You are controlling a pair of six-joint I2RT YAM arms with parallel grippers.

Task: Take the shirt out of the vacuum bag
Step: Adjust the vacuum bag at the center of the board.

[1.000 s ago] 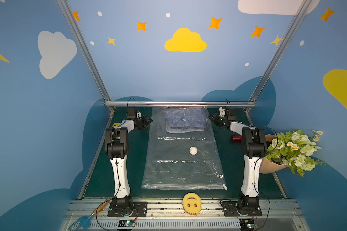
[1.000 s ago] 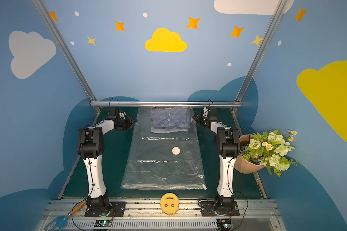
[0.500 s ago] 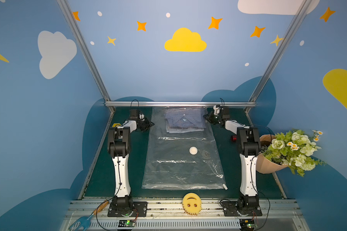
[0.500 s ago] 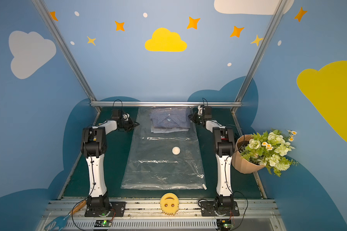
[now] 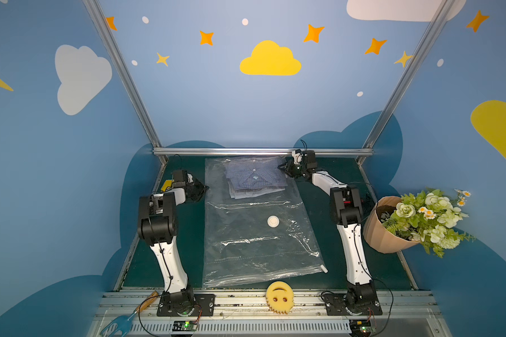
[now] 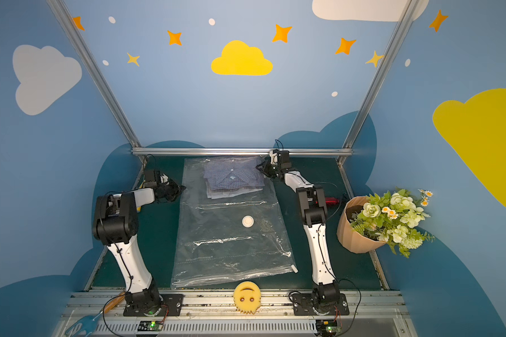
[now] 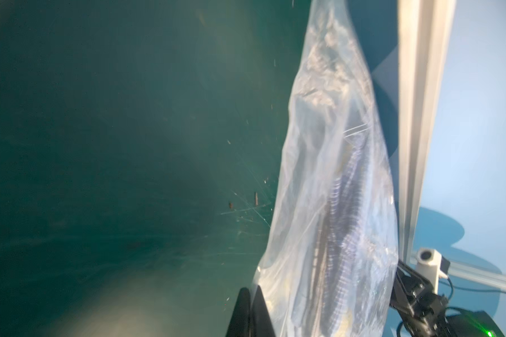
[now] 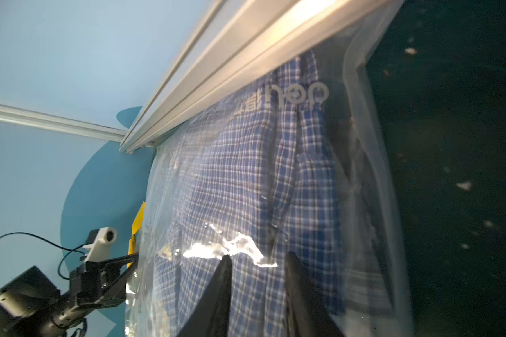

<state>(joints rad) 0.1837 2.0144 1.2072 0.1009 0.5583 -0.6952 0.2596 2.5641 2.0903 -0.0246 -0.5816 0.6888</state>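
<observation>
Tabletop (image 5: 184, 233), vacuum bag (image 5: 254, 242) beside left claw (image 5: 202, 189)

Dark green table (image 5: 184, 233), scuffed, w/ alu rail (image 5: 260, 151) along far edge, just behind R pincer (image 5: 281, 169). Clear bag (image 5: 254, 248) lies flat on table btw L pincer (image 5: 205, 189) and R pincer. Bag's L edge sits right at L pincer's tips. R pincer's tips are over bag's R edge, near far end. White valve (image 5: 273, 221) sits mid-bag, apart from both pincers. White clip (image 5: 323, 268) at bag's near R corner, well apart from R pincer. Yellow item (image 5: 167, 184) on table just outboard of L pincer. Small red item (image 6: 330, 200) outboard of R pincer, by R arm's elbow. Tan pot (image 5: 383, 230) w/ flowers stands upright at table's R edge, well apart from R pincer.
</observation>
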